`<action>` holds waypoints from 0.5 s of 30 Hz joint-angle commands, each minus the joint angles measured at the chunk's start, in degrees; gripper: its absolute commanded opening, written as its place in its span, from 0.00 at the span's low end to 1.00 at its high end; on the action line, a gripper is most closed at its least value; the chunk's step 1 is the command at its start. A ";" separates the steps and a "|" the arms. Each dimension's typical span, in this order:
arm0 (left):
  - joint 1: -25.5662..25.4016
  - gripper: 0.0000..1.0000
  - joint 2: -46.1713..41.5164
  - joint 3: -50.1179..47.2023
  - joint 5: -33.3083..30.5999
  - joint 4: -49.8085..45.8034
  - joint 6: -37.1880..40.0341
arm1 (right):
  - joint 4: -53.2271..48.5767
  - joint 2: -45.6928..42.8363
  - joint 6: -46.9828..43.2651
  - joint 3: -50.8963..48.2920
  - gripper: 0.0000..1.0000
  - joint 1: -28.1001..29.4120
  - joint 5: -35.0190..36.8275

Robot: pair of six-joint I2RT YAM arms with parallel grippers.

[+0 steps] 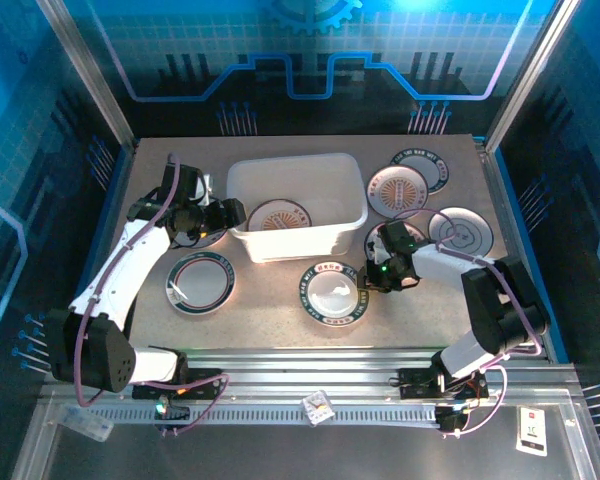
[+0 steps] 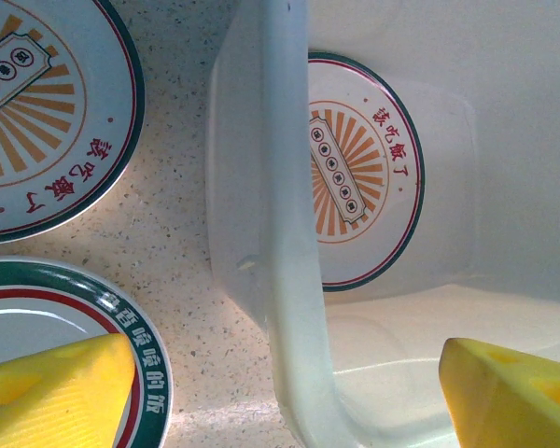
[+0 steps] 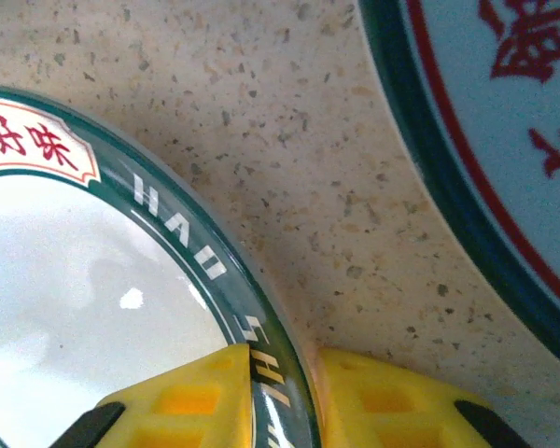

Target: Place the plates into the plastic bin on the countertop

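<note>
The white plastic bin (image 1: 298,205) stands mid-countertop with one orange-patterned plate (image 1: 278,217) lying flat inside. My left gripper (image 1: 220,213) is open above the bin's left wall (image 2: 280,233), one finger (image 2: 61,387) over a green-rimmed plate (image 2: 75,308) outside and the other finger (image 2: 513,392) over the bin. The plate in the bin (image 2: 364,177) lies just beyond. My right gripper (image 1: 370,272) is closing on the right rim of a dark-rimmed plate (image 1: 332,293), which still lies on the countertop (image 3: 336,187). Its fingers (image 3: 289,392) flank that rim (image 3: 261,317).
Another dark-rimmed plate (image 1: 202,283) lies front left. Four more plates (image 1: 397,188), (image 1: 420,168), (image 1: 458,232) lie right of the bin, and one of them (image 3: 504,121) is close beside my right gripper. An orange-patterned plate (image 2: 37,121) lies left of the bin. Metal rails run along the near edge.
</note>
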 commanded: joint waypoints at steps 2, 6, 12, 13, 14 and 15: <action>0.49 0.86 0.30 0.34 0.20 -1.15 -1.45 | 3.46 -0.75 0.73 -2.54 0.18 1.64 -1.60; 0.48 0.86 0.31 0.30 0.82 -0.53 -1.84 | 1.38 -4.76 0.84 -3.04 0.15 1.98 -0.13; 0.46 0.86 0.00 0.67 1.98 -0.59 -1.92 | -1.12 -10.60 1.72 -3.57 0.10 2.05 0.35; 0.46 0.86 -0.09 0.74 2.04 -0.58 -1.86 | -1.64 -11.44 1.85 -3.52 0.09 2.13 0.30; 0.46 0.86 -0.18 0.74 2.14 -0.58 -1.78 | -2.22 -12.32 1.90 -3.50 0.09 2.06 0.41; 0.46 0.86 -0.29 0.86 2.19 -0.66 -1.69 | -2.61 -13.14 1.99 -3.48 0.09 2.07 0.47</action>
